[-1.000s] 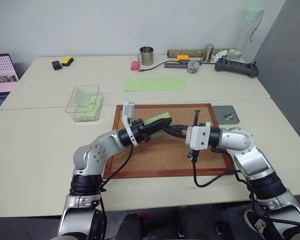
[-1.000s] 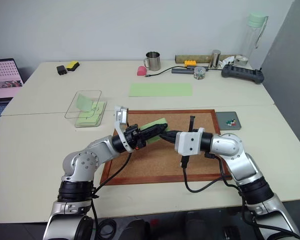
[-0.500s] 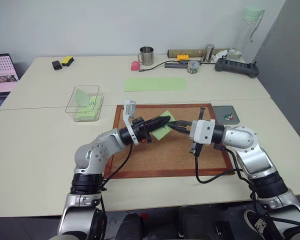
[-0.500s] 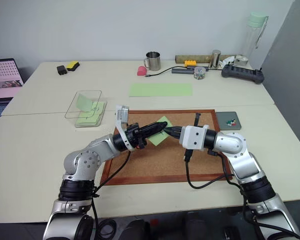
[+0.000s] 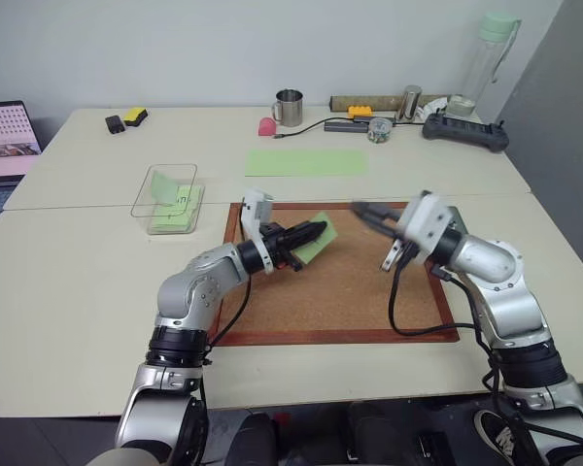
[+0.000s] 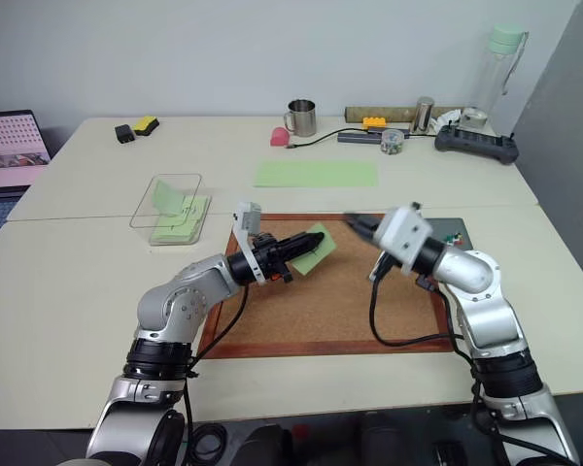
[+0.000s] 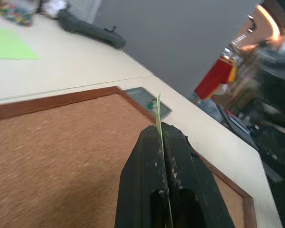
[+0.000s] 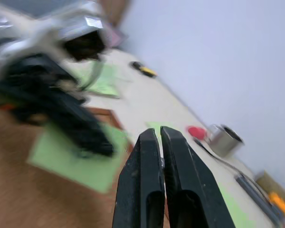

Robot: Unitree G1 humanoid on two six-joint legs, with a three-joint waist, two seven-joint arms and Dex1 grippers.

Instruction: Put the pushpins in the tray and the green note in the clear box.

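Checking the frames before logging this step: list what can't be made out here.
- Pushpins in the tray: too small to count in the left wrist view.
- Tray in the right eye view: mostly hidden behind the right end effector.
- Mark on the green note: not legible; the left wrist view shows it edge-on.
- Clear box: contents blurred by its walls.
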